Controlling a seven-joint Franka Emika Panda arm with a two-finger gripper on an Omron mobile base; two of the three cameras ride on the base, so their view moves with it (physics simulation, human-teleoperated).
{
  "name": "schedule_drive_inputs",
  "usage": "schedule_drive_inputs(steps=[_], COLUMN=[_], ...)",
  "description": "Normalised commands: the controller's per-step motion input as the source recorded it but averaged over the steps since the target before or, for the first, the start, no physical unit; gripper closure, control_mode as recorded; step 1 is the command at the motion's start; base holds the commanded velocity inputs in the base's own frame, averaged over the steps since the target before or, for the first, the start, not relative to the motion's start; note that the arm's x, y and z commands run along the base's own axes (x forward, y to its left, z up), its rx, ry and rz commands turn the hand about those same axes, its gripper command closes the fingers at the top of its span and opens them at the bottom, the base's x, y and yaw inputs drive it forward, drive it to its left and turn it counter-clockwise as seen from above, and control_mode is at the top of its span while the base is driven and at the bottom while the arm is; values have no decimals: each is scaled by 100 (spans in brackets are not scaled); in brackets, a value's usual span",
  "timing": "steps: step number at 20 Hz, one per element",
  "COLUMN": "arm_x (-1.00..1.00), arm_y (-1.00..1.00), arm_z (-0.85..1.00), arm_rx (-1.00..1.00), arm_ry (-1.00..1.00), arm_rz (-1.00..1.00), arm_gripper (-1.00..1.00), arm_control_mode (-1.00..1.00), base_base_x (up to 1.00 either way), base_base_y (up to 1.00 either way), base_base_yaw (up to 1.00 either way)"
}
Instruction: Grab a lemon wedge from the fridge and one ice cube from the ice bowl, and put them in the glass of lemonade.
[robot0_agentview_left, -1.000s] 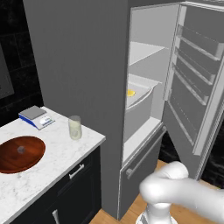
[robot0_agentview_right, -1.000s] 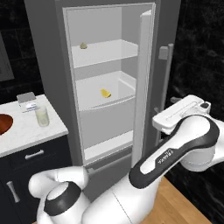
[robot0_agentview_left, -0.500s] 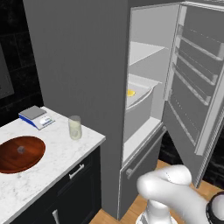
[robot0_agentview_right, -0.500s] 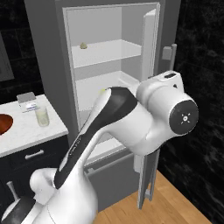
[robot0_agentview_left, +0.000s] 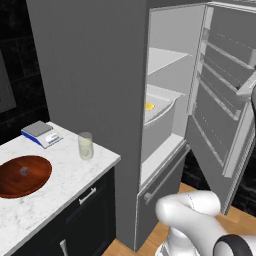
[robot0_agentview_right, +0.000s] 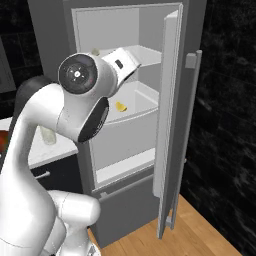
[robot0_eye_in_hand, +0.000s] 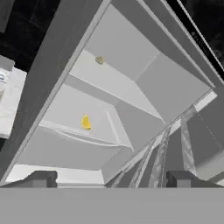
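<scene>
Hand (robot0_eye_in_hand: 111, 179) open and empty before fridge (robot0_agentview_left: 90, 75), tiny bright yellow lemon wedge (robot0_eye_in_hand: 85, 122) on pale shelf

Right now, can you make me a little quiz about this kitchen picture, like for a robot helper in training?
1. True or false: the fridge door is open.
2. Where is the lemon wedge? A) in the ice bowl B) on a fridge shelf C) in the glass of lemonade
3. Fill in: the glass stands on the ____ counter, apart from the bowl.

Key: 1 true; 2 B; 3 marble. The claw has its fingertips apart, holding nothing.
</scene>
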Motion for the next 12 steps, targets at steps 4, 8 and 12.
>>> schedule_drive_inputs(steps=[4,8,12], arm_x=[87,89,61], arm_y=[39,0,-13], arm_z=[-33,-26,0], arm_rx=[-22,-23,-20], arm_ry=[10,25,30], arm_rz=[-34,-45,-50], arm_gripper=[-100,-100,-100], arm_control_mode=[-100,-100,-100], base_base_x=[0,0,0], base_base_y=[0,0,0], base_base_yaw=[0,0,0])
